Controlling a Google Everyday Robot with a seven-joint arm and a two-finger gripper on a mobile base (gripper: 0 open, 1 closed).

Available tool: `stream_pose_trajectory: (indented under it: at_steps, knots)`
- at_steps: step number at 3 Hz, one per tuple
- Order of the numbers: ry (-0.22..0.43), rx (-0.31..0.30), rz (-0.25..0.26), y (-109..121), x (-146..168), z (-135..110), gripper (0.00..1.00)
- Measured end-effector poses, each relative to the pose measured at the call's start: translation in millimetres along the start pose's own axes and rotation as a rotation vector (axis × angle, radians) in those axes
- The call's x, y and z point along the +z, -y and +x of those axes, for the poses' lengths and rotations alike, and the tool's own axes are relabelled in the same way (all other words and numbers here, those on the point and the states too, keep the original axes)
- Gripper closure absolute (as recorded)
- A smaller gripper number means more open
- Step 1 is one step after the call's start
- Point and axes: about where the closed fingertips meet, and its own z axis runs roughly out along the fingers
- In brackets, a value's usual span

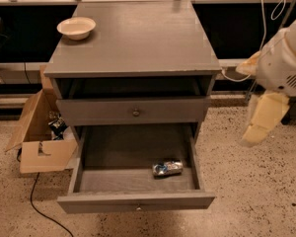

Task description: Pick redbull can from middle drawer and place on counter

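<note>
An open cardboard box (39, 142) sits on the floor left of the cabinet, with dark items inside that are too unclear to name. A cream bowl (76, 27) stands at the counter's (138, 38) back left corner. The middle drawer (135, 201) is pulled out. The redbull can (167, 168) lies on its side in the tray's front right part. The gripper (263, 118) hangs right of the cabinet, well apart from the can, and it is parted.

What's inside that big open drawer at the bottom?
I can see the redbull can, lying on its side near the front right of the middle drawer. The drawer's back is tucked under the upper drawer, so it's hidden. The gripper hangs off to the right, outside the drawer.
</note>
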Motion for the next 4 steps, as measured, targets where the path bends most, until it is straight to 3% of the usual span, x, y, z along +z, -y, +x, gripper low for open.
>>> stream_pose_trajectory:
  at_steps: [1,2,3,4]
  knots:
    - [0.063,0.009,-0.031,-14,48,-15,0.00]
    - [0.063,0.009,-0.031,-14,48,-15,0.00]
    - [0.078,-0.013,-0.053,-14,93,-23,0.00]
    - [0.120,-0.065,-0.115,-25,161,-48,0.00]
